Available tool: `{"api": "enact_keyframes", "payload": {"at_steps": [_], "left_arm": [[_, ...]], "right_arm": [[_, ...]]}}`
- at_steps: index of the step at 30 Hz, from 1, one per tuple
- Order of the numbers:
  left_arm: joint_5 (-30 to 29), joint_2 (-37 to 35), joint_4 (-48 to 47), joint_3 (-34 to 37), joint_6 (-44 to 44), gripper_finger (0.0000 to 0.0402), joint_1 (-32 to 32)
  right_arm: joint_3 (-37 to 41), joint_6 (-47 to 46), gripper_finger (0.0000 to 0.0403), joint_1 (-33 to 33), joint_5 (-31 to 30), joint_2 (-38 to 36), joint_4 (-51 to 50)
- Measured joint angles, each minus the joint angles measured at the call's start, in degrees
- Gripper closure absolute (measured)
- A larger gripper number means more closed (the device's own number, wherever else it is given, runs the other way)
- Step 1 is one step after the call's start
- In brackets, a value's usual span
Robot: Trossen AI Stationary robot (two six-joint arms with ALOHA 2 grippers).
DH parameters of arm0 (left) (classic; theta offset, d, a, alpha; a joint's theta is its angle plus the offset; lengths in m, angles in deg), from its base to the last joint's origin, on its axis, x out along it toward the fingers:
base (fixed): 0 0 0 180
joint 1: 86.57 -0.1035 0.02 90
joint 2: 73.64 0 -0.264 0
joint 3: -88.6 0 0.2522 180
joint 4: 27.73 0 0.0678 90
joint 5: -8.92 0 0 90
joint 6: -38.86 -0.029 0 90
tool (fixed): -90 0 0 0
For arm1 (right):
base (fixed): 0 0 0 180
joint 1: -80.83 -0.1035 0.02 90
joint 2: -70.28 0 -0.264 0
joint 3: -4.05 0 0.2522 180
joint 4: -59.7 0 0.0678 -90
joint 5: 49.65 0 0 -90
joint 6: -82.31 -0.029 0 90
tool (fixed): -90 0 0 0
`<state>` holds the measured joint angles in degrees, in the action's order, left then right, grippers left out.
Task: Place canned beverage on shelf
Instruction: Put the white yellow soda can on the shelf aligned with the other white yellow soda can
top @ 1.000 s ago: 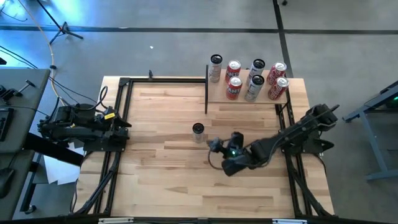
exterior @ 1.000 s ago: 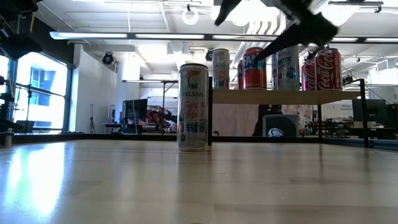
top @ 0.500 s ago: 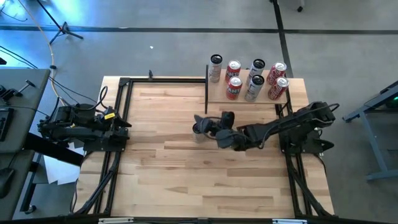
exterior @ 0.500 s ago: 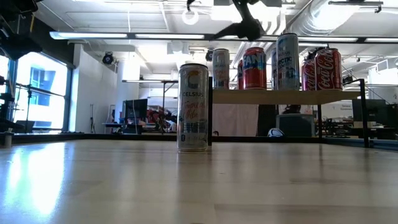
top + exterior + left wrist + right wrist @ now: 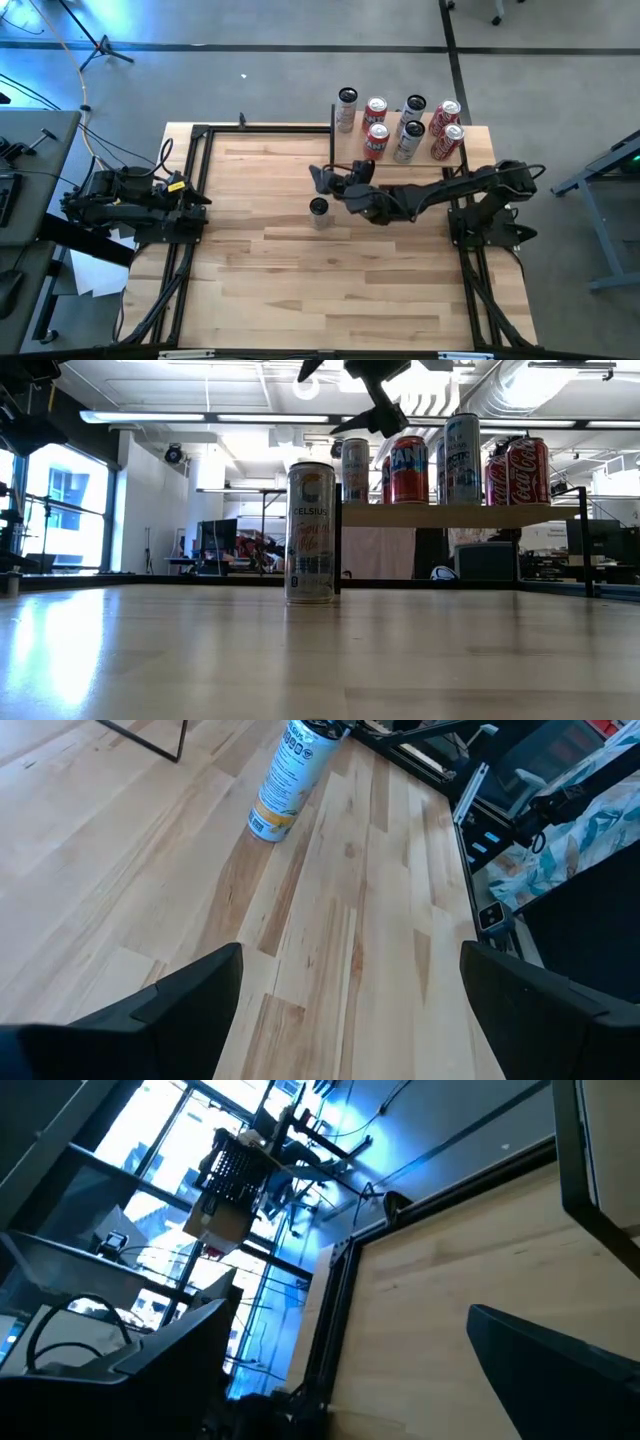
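A tall pale Celsius can [image 5: 318, 208] stands upright on its base near the middle of the plank table; it also shows in the low view [image 5: 311, 532] and the left wrist view [image 5: 290, 775]. The shelf [image 5: 400, 152], a small pale board on thin black uprights, stands at the far right and holds several cans. My right gripper [image 5: 322, 180] is open and empty. It hangs just beyond the can's far side and higher than the can's top [image 5: 345, 395]. My left gripper [image 5: 203, 200] is open and empty at the table's left edge.
Several red and silver cans [image 5: 412, 128] fill the shelf board, seen at its height in the low view [image 5: 445, 515]. The shelf's black left upright [image 5: 332, 140] stands close behind my right gripper. Black frame rails [image 5: 190, 180] run along the table's left and right sides.
My right gripper has swung from the table's middle, near and right of the can, toward the far edge and a little left. It now hangs just beyond the can by the shelf's left upright. It stays open. The can has not moved.
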<state>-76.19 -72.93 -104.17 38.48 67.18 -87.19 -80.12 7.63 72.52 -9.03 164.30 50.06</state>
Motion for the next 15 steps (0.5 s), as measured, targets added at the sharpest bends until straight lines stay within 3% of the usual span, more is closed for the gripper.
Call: {"api": "enact_keyframes", "payload": {"at_steps": [8, 15], "left_arm": [[0.0, 0.0, 0.0, 0.0, 0.0, 0.0052, 0.0], [0.0, 0.0, 0.0, 0.0, 0.0, 0.0052, 0.0]], "right_arm": [[0.0, 0.4, 0.0009, 0.9, 0.6, 0.0, -4.1], [0.0, 0.0, 0.0009, 0.8, 6.3, 0.0, -8.8]]}}
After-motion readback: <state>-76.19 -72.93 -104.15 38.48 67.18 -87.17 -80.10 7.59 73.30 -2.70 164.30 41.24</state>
